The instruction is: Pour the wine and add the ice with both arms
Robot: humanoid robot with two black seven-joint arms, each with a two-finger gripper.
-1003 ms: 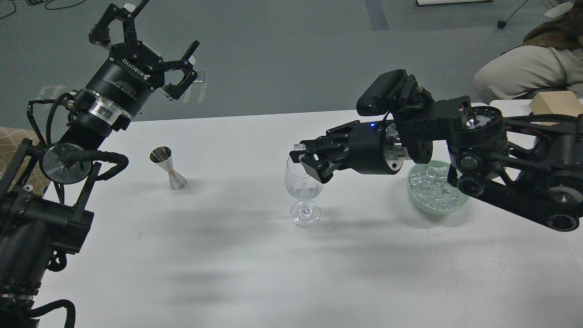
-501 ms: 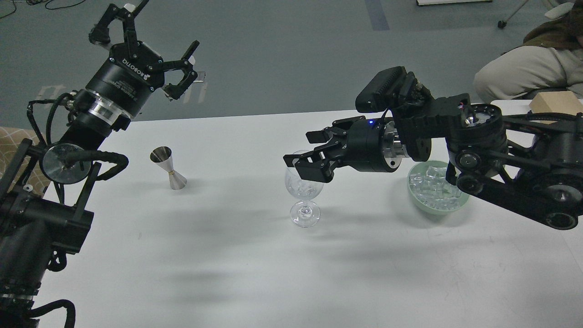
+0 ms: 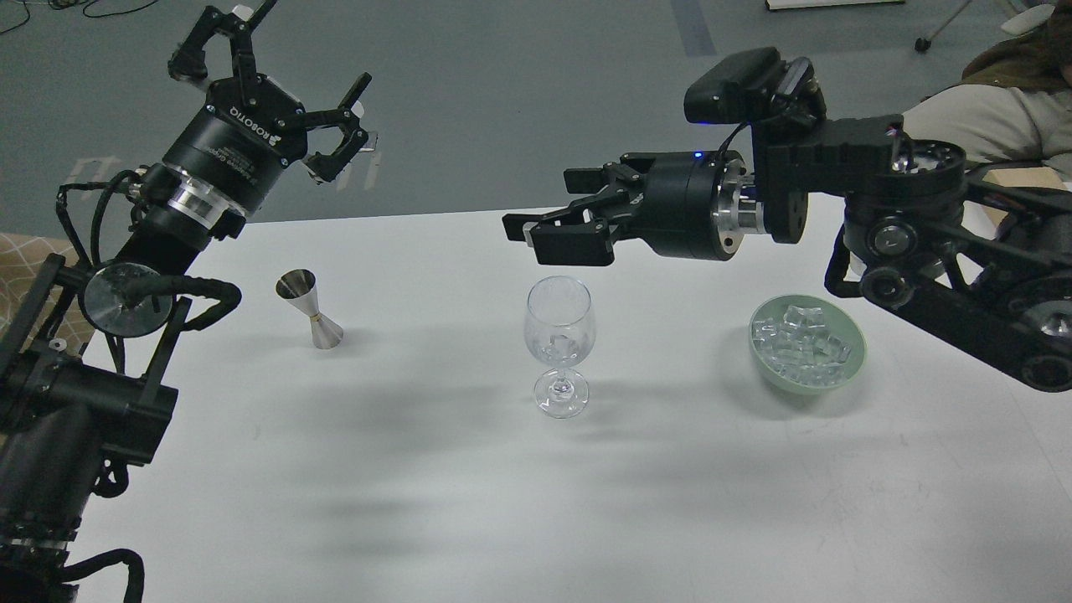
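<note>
A clear stemmed wine glass (image 3: 559, 339) stands upright mid-table with an ice cube (image 3: 559, 345) in its bowl. A heap of clear ice cubes (image 3: 802, 340) fills a pale green bowl (image 3: 847, 377) to its right. My right gripper (image 3: 536, 224) hangs open and empty above the glass, well clear of its rim. My left gripper (image 3: 280, 71) is open and empty, raised high beyond the table's far left edge. A steel jigger (image 3: 311, 310) stands on the table left of the glass.
The white table (image 3: 469, 494) runs across the view. A seated person (image 3: 988, 126) and a wooden block (image 3: 1026, 176) are at the far right. A patterned cushion (image 3: 25, 268) lies at the left edge.
My right gripper opened over the glass, dropped an ice cube into it, then rose up and slightly left. The left arm barely moved.
</note>
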